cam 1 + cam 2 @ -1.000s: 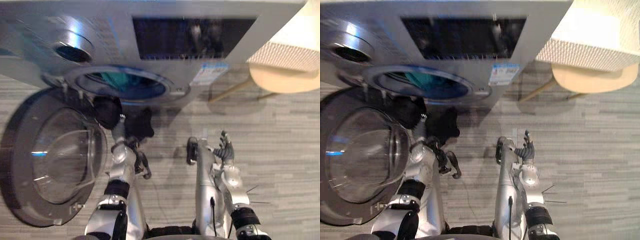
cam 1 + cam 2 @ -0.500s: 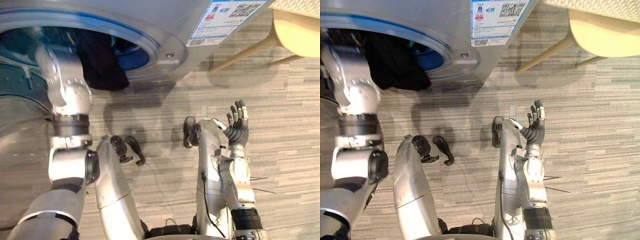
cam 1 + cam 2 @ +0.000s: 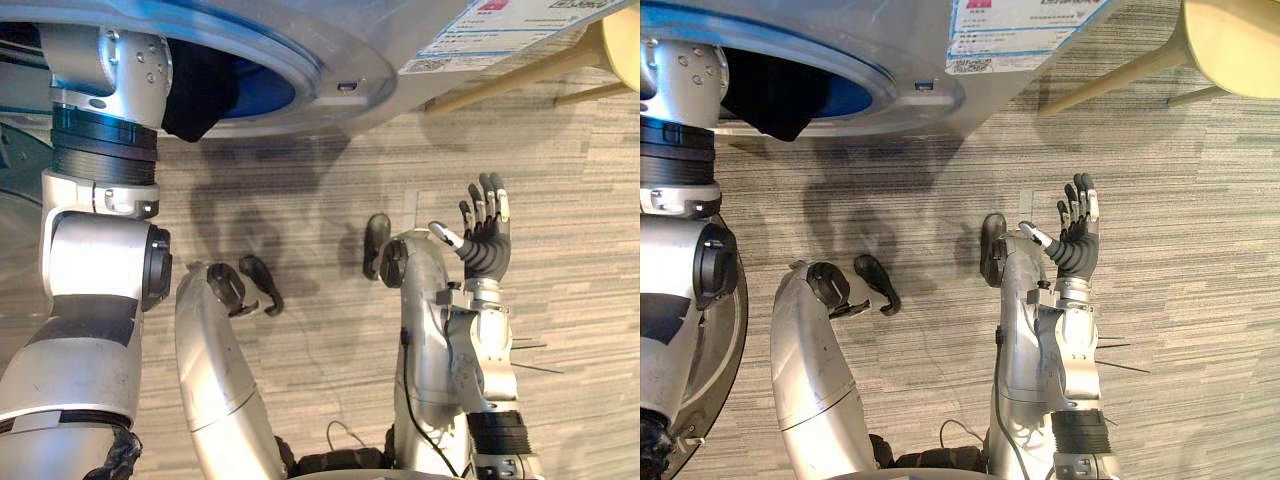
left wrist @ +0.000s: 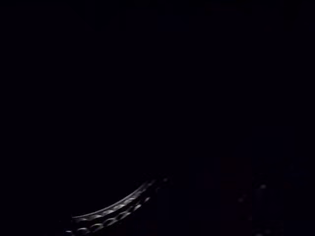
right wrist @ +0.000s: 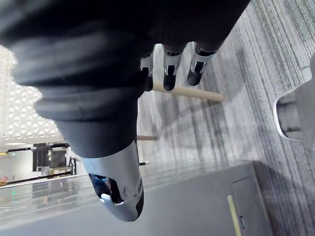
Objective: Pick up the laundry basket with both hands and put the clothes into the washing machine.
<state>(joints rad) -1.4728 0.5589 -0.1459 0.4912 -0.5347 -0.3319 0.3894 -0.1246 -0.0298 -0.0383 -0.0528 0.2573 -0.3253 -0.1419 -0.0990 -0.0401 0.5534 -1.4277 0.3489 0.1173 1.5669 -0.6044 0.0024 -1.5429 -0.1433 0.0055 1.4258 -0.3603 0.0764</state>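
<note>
Across the top of the left eye view runs the washing machine point(image 3: 380, 40), its blue-ringed drum opening at upper left. A dark garment point(image 3: 200, 95) hangs in the mouth of that opening, just beside the left arm point(image 3: 105, 150), which goes up into the drum. The left hand is hidden inside, so its state cannot be told. At centre right, the right hand point(image 3: 486, 252) is held up over the striped floor point(image 3: 300, 190), spread and empty.

Left wrist view: darkness, with a faint perforated drum rim point(image 4: 113, 209).

Right wrist view: straight fingers point(image 5: 172, 69) point toward a wooden chair leg point(image 5: 197, 92).
</note>
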